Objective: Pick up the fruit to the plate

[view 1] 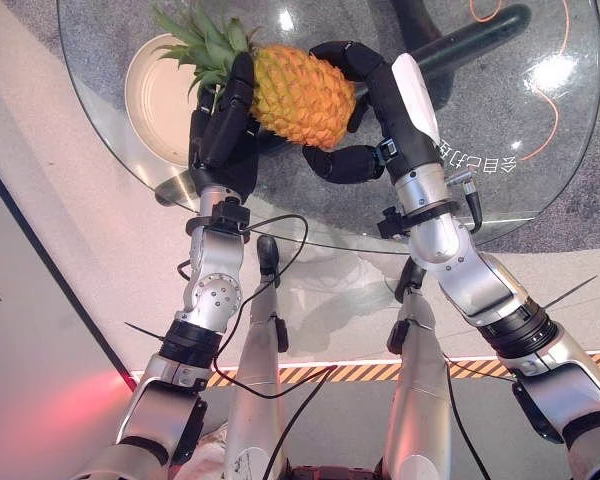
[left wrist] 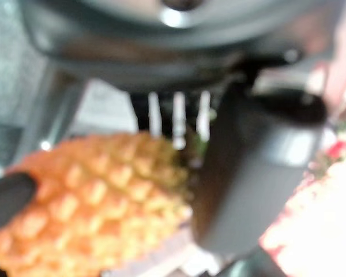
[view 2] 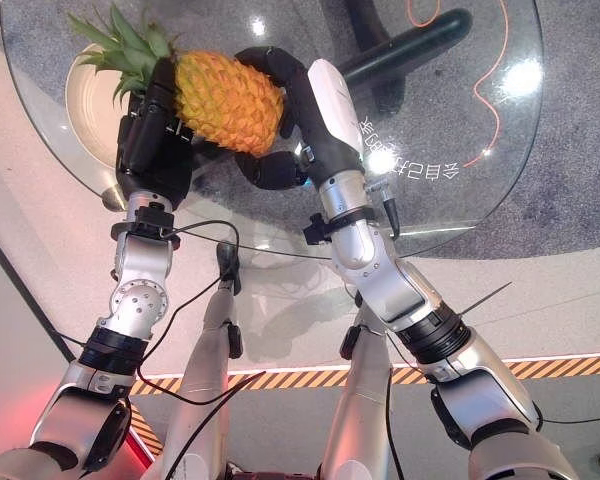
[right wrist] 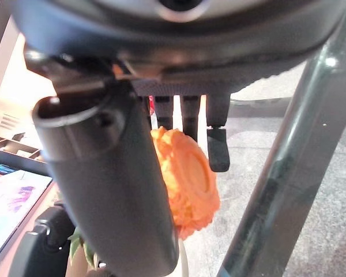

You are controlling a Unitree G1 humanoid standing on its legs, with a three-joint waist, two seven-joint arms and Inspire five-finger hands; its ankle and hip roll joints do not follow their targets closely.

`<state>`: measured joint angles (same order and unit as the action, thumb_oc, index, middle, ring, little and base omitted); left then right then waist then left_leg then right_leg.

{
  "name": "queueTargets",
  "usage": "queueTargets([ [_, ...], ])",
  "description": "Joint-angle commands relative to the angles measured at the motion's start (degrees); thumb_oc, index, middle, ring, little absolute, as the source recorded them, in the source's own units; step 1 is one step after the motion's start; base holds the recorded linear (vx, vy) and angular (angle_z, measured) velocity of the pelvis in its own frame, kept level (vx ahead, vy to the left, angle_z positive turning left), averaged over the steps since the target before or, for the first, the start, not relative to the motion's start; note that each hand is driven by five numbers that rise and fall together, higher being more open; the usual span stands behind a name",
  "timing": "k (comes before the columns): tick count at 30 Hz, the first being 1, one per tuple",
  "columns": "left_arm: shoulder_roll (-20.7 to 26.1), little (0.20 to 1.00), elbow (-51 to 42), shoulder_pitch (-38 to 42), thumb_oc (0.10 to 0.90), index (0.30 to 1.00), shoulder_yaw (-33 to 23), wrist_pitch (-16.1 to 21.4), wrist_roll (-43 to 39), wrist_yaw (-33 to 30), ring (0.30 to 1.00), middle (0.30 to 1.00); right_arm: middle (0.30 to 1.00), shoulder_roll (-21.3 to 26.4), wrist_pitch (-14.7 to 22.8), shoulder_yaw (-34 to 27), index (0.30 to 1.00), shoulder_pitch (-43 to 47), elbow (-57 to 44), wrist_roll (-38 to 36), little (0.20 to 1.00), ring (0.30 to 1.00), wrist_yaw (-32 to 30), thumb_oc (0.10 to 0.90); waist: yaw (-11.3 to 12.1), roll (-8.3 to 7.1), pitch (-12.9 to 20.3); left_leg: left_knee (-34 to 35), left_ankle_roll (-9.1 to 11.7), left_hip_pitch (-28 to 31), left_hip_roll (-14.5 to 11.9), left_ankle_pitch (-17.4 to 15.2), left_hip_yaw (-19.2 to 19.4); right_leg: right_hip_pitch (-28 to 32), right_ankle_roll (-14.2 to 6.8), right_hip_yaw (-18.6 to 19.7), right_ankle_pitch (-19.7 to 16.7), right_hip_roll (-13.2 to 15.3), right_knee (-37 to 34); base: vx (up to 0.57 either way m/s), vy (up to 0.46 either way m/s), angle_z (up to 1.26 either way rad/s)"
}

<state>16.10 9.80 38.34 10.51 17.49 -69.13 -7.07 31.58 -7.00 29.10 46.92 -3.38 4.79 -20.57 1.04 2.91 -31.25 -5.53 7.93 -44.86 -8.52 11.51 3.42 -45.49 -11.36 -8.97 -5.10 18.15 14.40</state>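
Two dark hands hold one pineapple point(view 1: 302, 93) between them above a round glass table point(view 1: 540, 190). Farthest left, a cream plate point(view 1: 152, 95) lies on the glass near the table's edge, and the pineapple's green leafy crown point(view 1: 202, 42) reaches out over the plate's rim. The left hand point(view 1: 223, 125) comes next: its palm and fingers press against the crown end of the orange body, the fingers bent up along the fruit's side, so it has a hold on the pineapple from that side. In the left wrist view the rough orange skin point(left wrist: 98, 196) lies just past the hand's dark thumb point(left wrist: 248, 173), touching it. The fruit lies on its side, tilted, with its base toward the right. There the right hand point(view 1: 380, 95), with a white cover along its back, wraps the base end: its fingers curl over the top of the fruit and its thumb curls beneath. The right wrist view shows the flat orange base point(right wrist: 190, 179) lodged between that hand's thumb point(right wrist: 109, 184) and its row of fingers point(right wrist: 187, 118). The pineapple is held clear of the glass. Under the table, to the right, a dark table leg point(view 1: 470, 40) and an orange cord point(view 1: 560, 110) lie on the grey floor.
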Motion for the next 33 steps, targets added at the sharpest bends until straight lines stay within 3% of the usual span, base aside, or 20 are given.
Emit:
queueTargets([
  [1, -0.66, 0.2, -7.25, 5.58, 0.1, 0.3, 2.03, 3.71, 2.32, 6.2, 0.3, 0.3, 0.498, -1.72, 7.44, -1.29, 0.498, 7.66, -10.45, 1.14, 0.431, 0.498, -1.37, 0.331, 0.6, -0.85, 1.46, -0.3, 0.26, 1.95, -0.9, -2.02, -0.89, 1.74, -1.82, -2.29, -4.17, 1.09, -4.15, 0.0, 0.0, 0.0],
  [2, -0.64, 0.2, -7.2, 5.65, 0.1, 0.3, 2.01, 3.71, 2.36, 6.22, 0.3, 0.3, 0.674, -1.75, 7.38, -1.3, 0.674, 7.68, -10.32, 1.08, 0.636, 0.674, -1.56, 0.536, 0.61, -0.86, 1.46, -0.23, 0.27, 2.03, -0.93, -2.01, -0.85, 1.82, -1.82, -2.33, -4.17, 1.12, -4.22, 0.0, 0.0, 0.0],
  [3, -0.64, 0.2, -7.14, 5.72, 0.1, 0.3, 2.04, 3.73, 2.51, 6.2, 0.3, 0.3, 0.9, -1.75, 7.31, -1.34, 0.9, 7.65, -10.18, 1.04, 0.9, 0.9, -1.76, 0.8, 0.6, -0.87, 1.46, -0.12, 0.27, 2.1, -0.94, -2.0, -0.83, 1.89, -1.82, -2.35, -4.17, 1.14, -4.3, 0.0, 0.0, 0.0],
  [33, -0.14, 0.2, -6.33, 6.0, 0.1, 0.3, -0.3, 8.82, 9.02, 1.64, 0.3, 0.3, 0.9, -2.36, 7.55, -3.01, 0.9, 6.58, -9.98, 1.78, 0.9, 0.9, -2.11, 0.8, 0.85, -0.74, 1.46, 0.25, 0.4, 2.13, -0.97, -1.86, -0.74, 1.76, -1.89, -2.73, -3.99, 1.38, -4.04, 0.0, 0.0, 0.0],
])
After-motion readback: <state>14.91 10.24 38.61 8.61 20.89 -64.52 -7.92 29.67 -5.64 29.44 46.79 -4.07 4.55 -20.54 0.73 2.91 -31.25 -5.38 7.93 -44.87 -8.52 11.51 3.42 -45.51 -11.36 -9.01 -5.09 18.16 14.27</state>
